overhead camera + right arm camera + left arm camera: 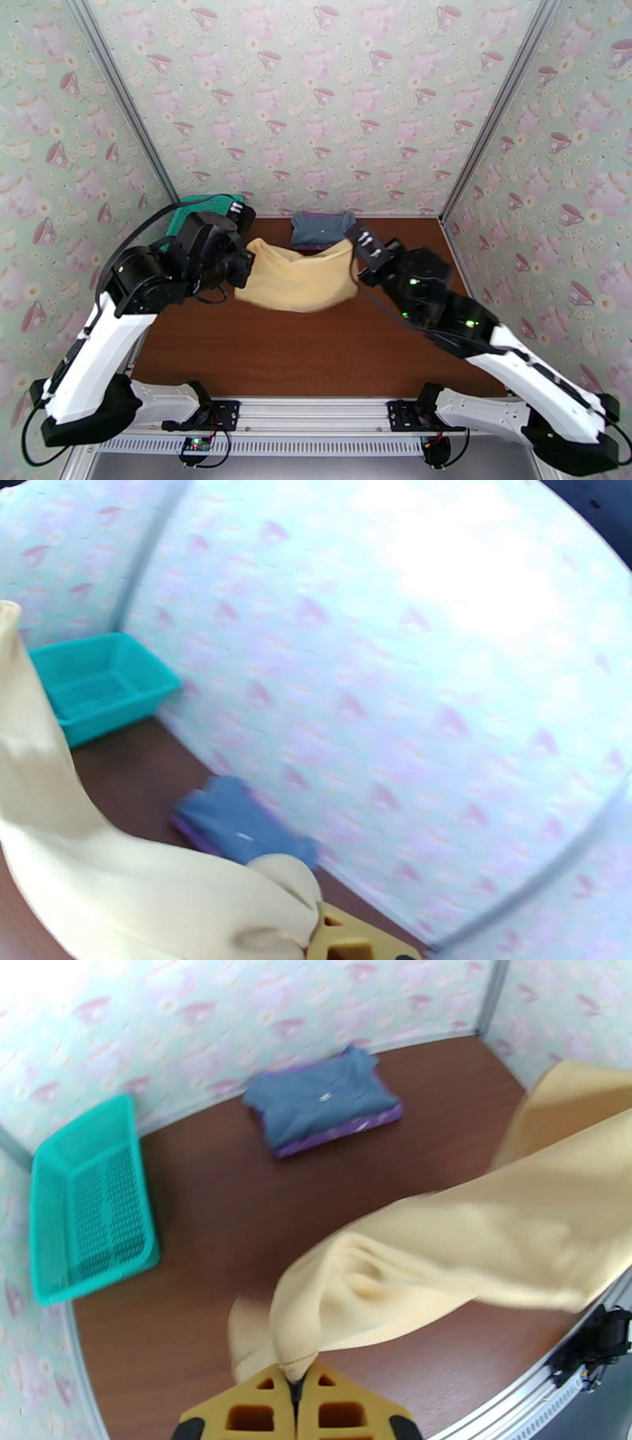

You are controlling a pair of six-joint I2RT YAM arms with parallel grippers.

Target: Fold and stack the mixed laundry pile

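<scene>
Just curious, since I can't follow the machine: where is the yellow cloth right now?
In the top view the yellow cloth hangs at centre, held between the left tool and right tool, just in front of the folded grey-blue piece.

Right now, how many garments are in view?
3: the mustard-yellow piece hangs between the left gripper and right gripper; the grey-blue piece lies folded on the purple T-shirt at the back. Others could hide underneath.

Garment count: three, consisting of one mustard-yellow piece (474, 1252), one grey-blue piece (320, 1102) and one purple T-shirt (347, 1130). Basket count: one teal basket (95, 1282).
</scene>
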